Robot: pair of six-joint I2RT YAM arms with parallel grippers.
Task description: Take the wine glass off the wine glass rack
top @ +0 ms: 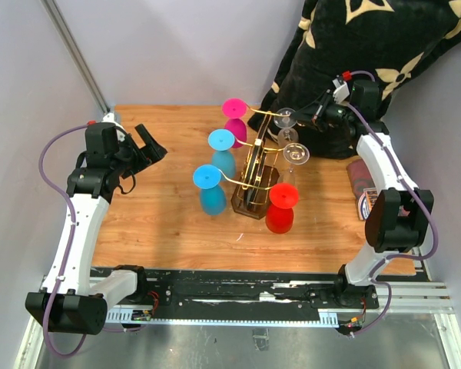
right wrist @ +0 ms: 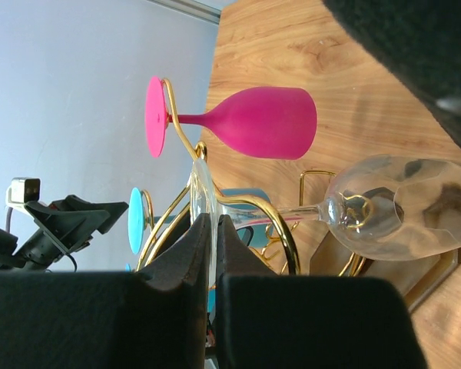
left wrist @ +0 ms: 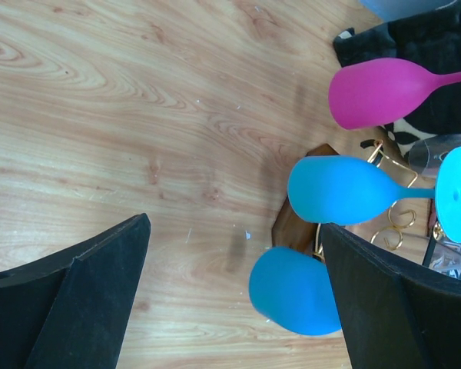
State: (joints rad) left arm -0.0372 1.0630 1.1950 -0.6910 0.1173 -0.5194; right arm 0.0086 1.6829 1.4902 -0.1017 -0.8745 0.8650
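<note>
One clear wine glass (right wrist: 392, 207), hanging foot-up at the far right end of the wine glass rack (top: 255, 181), mid-table; we note our right gripper (right wrist: 213, 231) clamped on its foot. One left gripper (top: 150, 146), jaws spread wide, above the table (top: 161, 223), well left of the rack.

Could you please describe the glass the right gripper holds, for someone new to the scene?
Find the gold wine glass rack mid-table. On its right side, beyond the red glass, hangs the farthest clear wine glass. It is the only one whose foot the right gripper pinches.
</note>
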